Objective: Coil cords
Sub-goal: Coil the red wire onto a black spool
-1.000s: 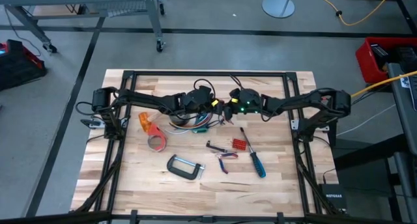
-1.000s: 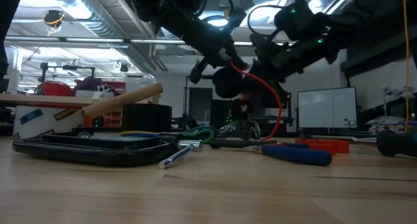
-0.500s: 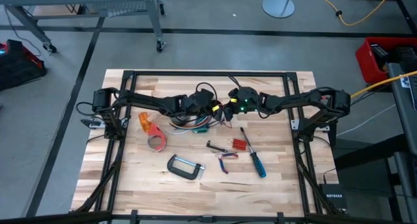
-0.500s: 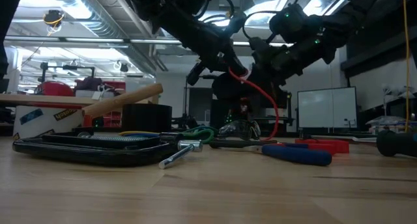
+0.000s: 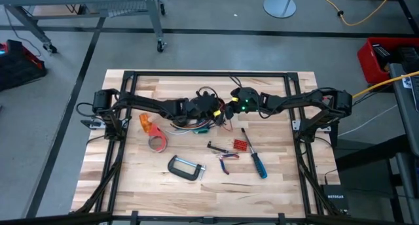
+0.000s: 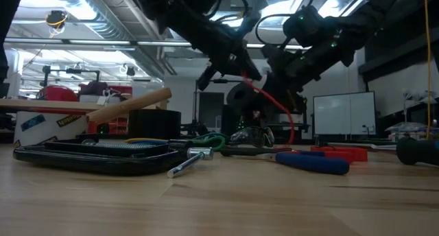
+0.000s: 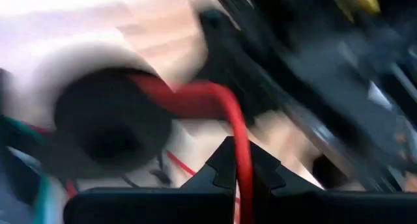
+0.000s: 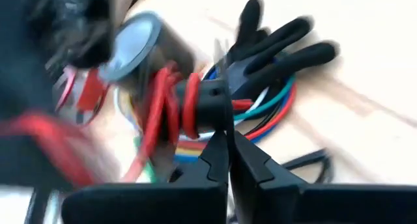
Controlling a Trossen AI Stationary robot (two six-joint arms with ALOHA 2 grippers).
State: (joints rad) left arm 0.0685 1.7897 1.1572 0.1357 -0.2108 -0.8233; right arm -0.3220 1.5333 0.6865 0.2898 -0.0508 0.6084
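Only one word can be made out from here: "NETGEAR", in white letters on the small black box [image 5: 332,197] lying off the table's front right corner.

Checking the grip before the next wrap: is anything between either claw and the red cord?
Nothing visible. The left claw is shut directly on the red cord. The right claw is shut at a dark plug with the cord wound round it, above the loose cords.
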